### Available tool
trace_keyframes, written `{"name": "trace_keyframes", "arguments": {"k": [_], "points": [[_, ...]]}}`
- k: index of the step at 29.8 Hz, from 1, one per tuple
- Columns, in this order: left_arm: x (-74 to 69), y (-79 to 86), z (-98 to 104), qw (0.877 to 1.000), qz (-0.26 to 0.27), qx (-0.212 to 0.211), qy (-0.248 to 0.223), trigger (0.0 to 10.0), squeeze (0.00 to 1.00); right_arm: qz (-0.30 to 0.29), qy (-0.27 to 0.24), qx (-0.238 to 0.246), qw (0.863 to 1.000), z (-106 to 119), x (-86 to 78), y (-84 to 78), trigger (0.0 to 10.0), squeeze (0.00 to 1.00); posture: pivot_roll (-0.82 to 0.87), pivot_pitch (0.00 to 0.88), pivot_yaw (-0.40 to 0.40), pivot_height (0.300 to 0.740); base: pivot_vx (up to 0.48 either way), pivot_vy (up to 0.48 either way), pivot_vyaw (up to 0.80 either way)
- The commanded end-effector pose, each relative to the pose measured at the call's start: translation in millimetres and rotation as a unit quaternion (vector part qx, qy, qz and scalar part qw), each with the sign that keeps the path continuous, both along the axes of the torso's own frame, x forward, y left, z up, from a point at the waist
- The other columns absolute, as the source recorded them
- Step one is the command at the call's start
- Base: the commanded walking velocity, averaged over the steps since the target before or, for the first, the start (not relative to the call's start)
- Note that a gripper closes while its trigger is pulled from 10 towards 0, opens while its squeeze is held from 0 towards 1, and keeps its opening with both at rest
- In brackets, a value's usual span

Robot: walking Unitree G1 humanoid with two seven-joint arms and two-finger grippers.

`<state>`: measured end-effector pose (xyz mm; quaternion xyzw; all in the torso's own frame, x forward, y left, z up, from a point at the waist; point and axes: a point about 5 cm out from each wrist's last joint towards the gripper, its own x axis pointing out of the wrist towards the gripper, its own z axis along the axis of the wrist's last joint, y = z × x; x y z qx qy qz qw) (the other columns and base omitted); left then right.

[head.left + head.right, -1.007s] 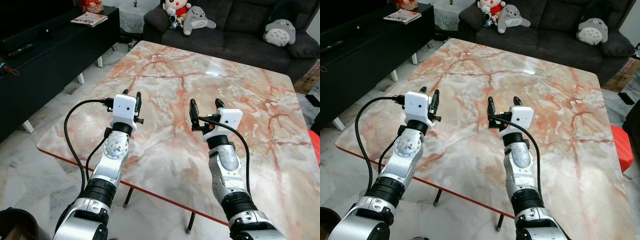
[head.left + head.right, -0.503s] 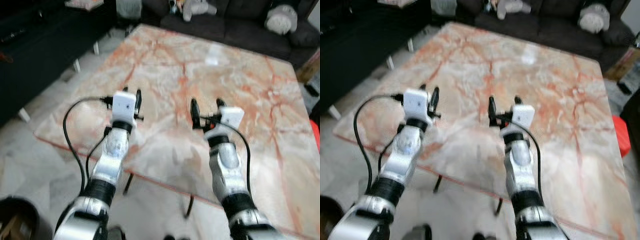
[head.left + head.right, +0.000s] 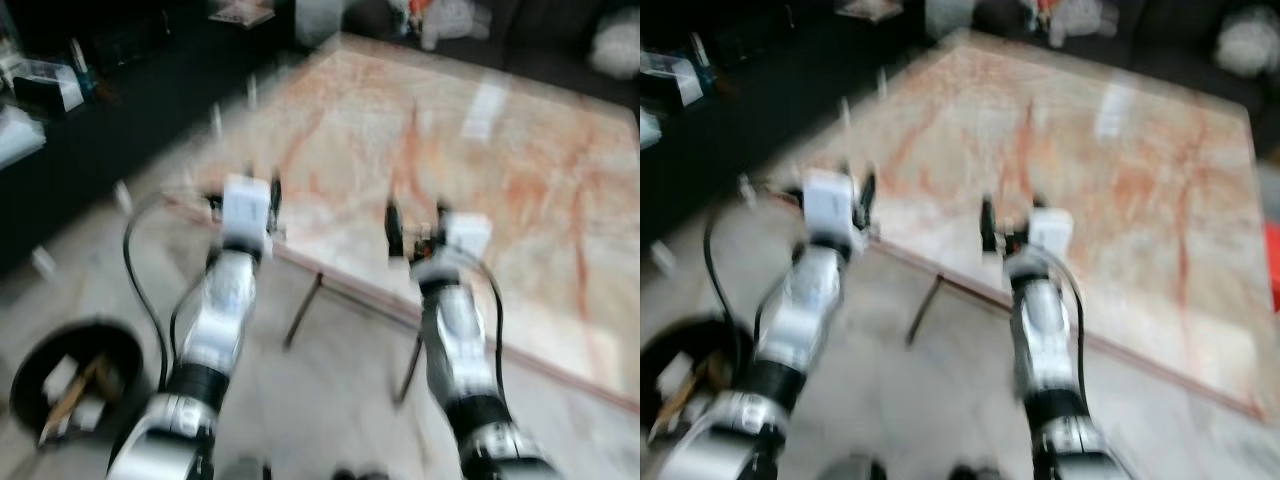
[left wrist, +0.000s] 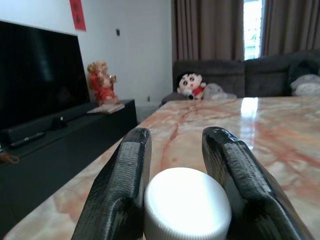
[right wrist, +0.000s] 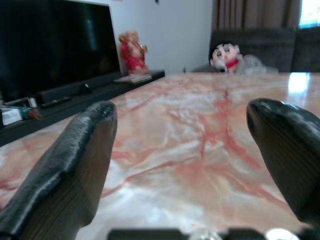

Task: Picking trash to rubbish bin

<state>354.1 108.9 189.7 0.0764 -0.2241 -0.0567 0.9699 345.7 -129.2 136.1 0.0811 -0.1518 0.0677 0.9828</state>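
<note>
Left gripper [image 4: 177, 200] pinches a white cap [image 4: 187, 202]; right gripper [image 5: 192, 165] — spread.

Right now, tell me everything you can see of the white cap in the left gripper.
The cap is round, plain white and matte, probably plastic, with faint ribbing low on its side. It sits flat side toward the camera, clamped between the left gripper's two black fingers, which touch it on both sides. It is held higher than the marble table's near edge.
</note>
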Motion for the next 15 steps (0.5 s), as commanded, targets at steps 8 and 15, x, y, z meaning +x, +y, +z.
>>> {"name": "trace_keyframes", "arguments": {"k": [8, 15], "points": [[-1.5, -3.7, -1, 1.000, -0.005, 0.003, 0.003, 10.0, 0.00, -0.006, 0.005, 0.004, 1.000, -1, -0.6, -4.6, 10.0, 0.00, 0.10, 0.114, -0.112, 0.740, -0.302, 0.000, 0.00], [2.5, 1.5, -22, 0.998, -0.006, 0.004, 0.061, 10.0, 0.00, -0.009, 0.028, -0.011, 1.000, -11, -1.3, -11.4, 10.0, 0.00, 0.10, 0.114, -0.112, 0.740, -0.214, 0.000, 0.00]]}}
